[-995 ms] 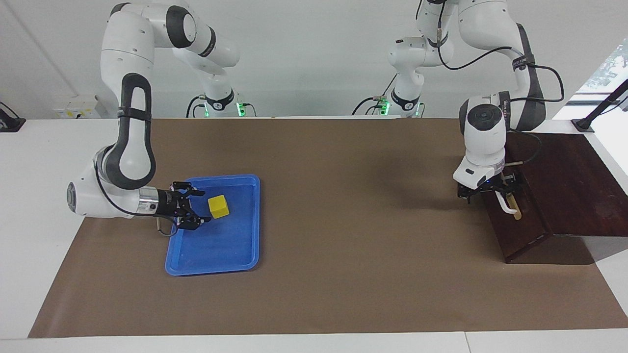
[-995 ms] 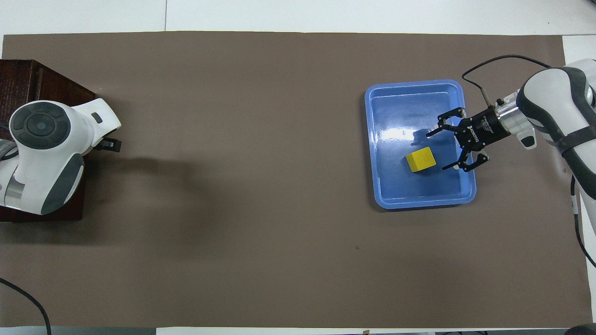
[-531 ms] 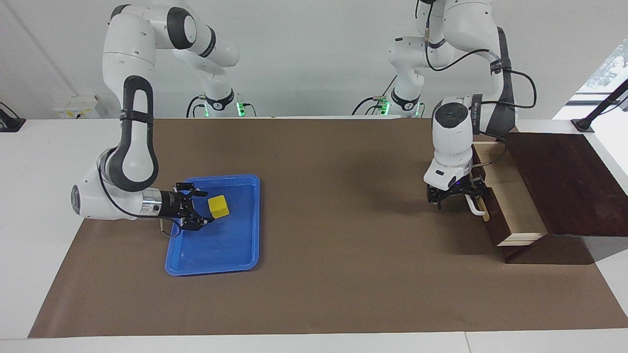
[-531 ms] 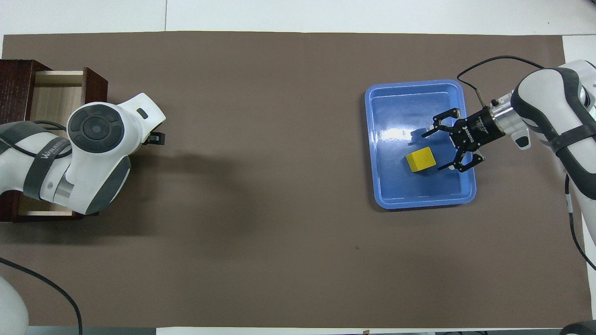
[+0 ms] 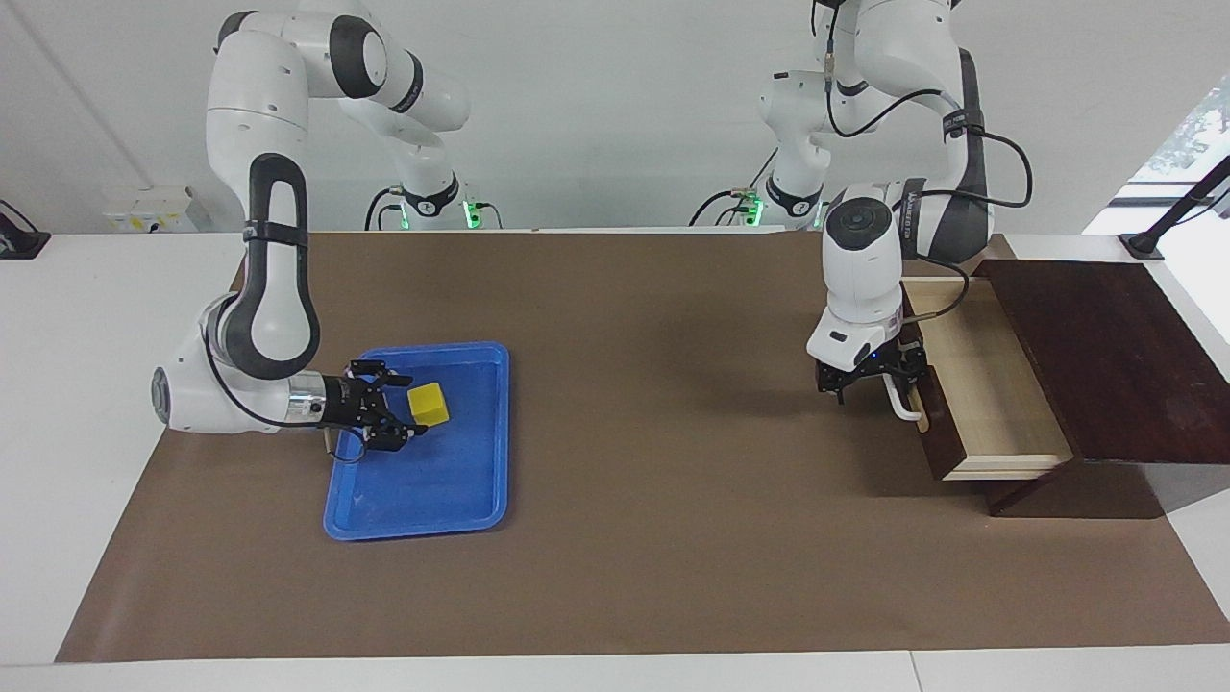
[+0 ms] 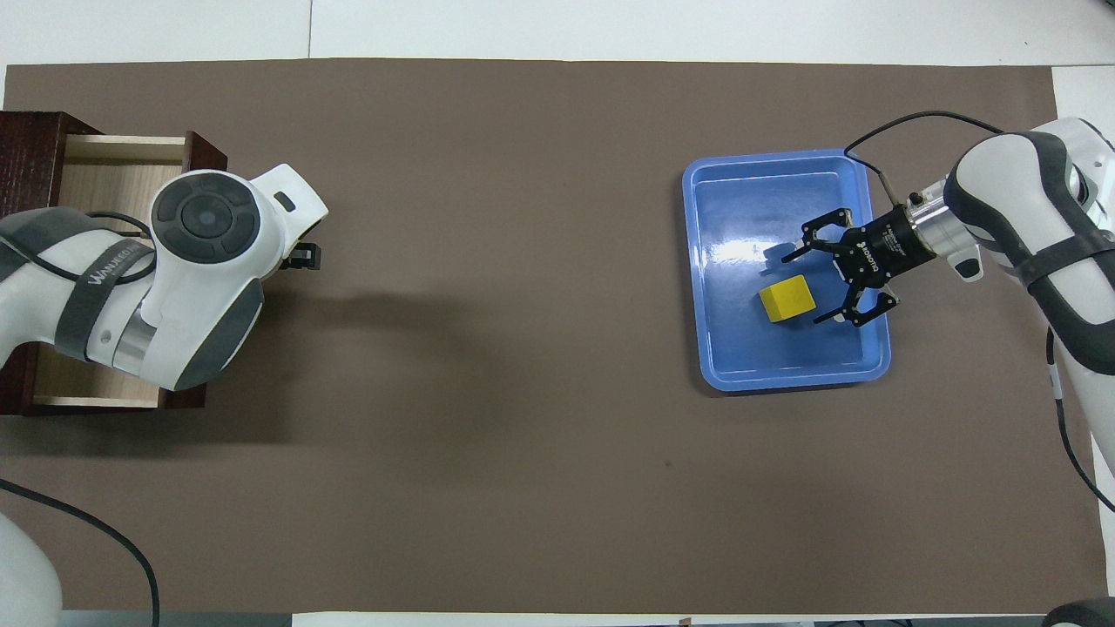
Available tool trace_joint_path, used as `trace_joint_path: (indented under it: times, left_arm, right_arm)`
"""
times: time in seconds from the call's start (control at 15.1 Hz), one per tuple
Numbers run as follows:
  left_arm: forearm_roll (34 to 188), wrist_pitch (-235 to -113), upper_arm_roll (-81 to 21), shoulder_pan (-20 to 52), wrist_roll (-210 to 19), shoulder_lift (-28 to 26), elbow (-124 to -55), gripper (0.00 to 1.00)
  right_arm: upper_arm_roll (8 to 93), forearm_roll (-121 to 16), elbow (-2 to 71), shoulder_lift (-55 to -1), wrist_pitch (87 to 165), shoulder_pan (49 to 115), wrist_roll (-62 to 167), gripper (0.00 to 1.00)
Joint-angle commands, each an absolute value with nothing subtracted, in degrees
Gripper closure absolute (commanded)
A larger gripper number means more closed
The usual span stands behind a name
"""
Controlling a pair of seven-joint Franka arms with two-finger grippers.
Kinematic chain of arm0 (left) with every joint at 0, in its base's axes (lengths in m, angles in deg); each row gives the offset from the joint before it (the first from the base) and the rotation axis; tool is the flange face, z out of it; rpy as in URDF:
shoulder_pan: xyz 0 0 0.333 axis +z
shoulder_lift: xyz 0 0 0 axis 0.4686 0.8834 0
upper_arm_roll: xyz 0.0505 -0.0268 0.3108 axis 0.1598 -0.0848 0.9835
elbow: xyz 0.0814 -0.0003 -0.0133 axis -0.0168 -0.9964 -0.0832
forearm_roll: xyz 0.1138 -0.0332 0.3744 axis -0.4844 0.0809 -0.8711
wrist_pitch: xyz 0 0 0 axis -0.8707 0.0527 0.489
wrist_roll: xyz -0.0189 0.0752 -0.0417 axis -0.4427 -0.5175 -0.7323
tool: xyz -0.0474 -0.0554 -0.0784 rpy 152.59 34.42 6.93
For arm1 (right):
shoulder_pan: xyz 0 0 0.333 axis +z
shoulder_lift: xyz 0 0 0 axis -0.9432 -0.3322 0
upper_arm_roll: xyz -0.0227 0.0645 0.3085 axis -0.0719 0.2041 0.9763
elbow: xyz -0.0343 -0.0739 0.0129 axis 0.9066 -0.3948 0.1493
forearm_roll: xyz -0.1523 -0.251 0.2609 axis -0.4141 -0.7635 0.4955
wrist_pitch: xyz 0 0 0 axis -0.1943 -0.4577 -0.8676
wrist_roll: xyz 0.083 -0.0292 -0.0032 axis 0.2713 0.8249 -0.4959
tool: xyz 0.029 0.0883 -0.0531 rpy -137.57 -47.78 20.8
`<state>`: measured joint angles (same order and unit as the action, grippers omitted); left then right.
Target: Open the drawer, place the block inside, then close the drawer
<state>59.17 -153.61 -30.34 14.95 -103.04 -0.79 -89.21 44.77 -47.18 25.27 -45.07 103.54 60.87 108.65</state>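
The drawer (image 5: 980, 384) stands pulled out of its dark brown cabinet (image 5: 1105, 356), its pale interior showing; in the overhead view the drawer (image 6: 96, 174) is partly hidden under my left arm. My left gripper (image 5: 882, 382) is open at the white bar handle (image 5: 901, 404) at the drawer's front; in the overhead view only a black tip of the left gripper (image 6: 305, 256) shows. The yellow block (image 5: 430, 405) (image 6: 787, 298) lies in the blue tray (image 5: 413, 524). My right gripper (image 5: 410, 405) (image 6: 801, 291) is open low over the tray, its fingertips on either side of the block's edge.
The blue tray (image 6: 784, 379) lies on the brown mat toward the right arm's end. The cabinet (image 6: 30, 148) sits at the left arm's end of the table. Bare brown mat (image 5: 653, 432) lies between tray and drawer.
My left gripper has pulled the drawer from shut to well out of the cabinet, toward the table's middle. My right gripper has edged closer to the block, still open.
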Motion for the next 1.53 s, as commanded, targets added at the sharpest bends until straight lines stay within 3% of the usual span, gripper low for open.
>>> trace_joint_path:
  times: [0.0, 0.2, 0.4, 0.46, 0.66, 0.73, 1.13, 1.46]
  left_arm:
    - [65.9, -143.1, -29.9, 13.9, -103.2, 0.2, -79.6, 0.00]
    - [72.7, -134.4, -29.9, 13.0, -106.9, -0.8, -74.4, 0.00]
    - [80.8, -131.2, -30.2, 12.9, -120.7, -5.7, -74.9, 0.00]
    - [83.1, -129.7, -30.4, 12.6, -125.4, -7.2, -75.6, 0.00]
    - [86.8, -129.6, -30.4, 9.4, -138.2, -8.4, -77.2, 0.00]
    - [87.0, -130.2, -30.4, 7.8, -143.8, -9.3, -78.5, 0.00]
    - [89.0, -133.3, -30.4, 0.9, -182.5, -9.7, -79.4, 0.00]
    - [93.2, -144.7, -30.3, 1.8, -191.9, -8.8, -83.8, 0.00]
  right_arm:
    - [44.8, -45.8, 26.5, -44.8, 104.6, 60.9, 105.8, 0.00]
    - [44.7, -45.9, 26.6, -44.8, 104.6, 60.9, 105.6, 0.00]
    - [44.7, -46.0, 26.6, -44.8, 104.7, 60.9, 105.6, 0.00]
    - [44.7, -46.1, 26.6, -44.8, 105.1, 60.9, 105.6, 0.10]
    - [44.7, -46.1, 26.7, -44.8, 105.5, 60.9, 105.6, 0.84]
    - [44.7, -46.1, 26.7, -44.8, 105.7, 60.9, 105.6, 1.00]
    - [44.7, -46.3, 26.1, -44.4, 106.2, 61.1, 105.7, 1.00]
    - [45.5, -42.9, 24.1, -38.0, 106.3, 63.8, 109.9, 1.00]
